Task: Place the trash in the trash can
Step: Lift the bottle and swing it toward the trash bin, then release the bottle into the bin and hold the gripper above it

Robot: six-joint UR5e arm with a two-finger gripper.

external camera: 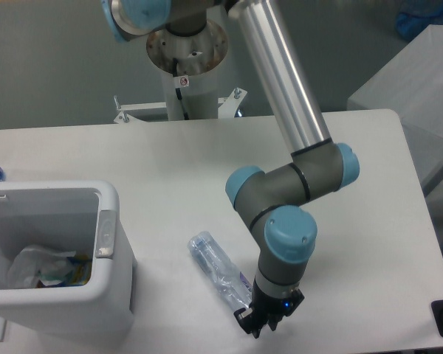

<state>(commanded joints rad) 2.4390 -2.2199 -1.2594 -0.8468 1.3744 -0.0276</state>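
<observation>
Bottle (220, 272) is lying on its side on the table (170, 169), near the front edge and a little right of the middle, running diagonally from its clear rounded end at the upper left down to its blue-purple labelled end at the lower right. The gripper (255, 324) is pointing downward at that lower, labelled end, right against the bottle, close to the table's front edge. Its black fingers are showing only as a small dark cluster under the blue wrist joint, so whether they are apart, together or clamped on the bottle cannot be told. The arm (284, 103) is reaching down from its base (186, 51) behind the table's back edge, its silver tube sloping toward the right and its grey elbow folding back toward the gripper. The trash can (111, 295) is sitting at the front left corner of the table, well apart from the bottle, with its grey tab (105, 234) facing the bottle. The wrapper (40, 267) is lying crumpled inside the can, on its bottom.
</observation>
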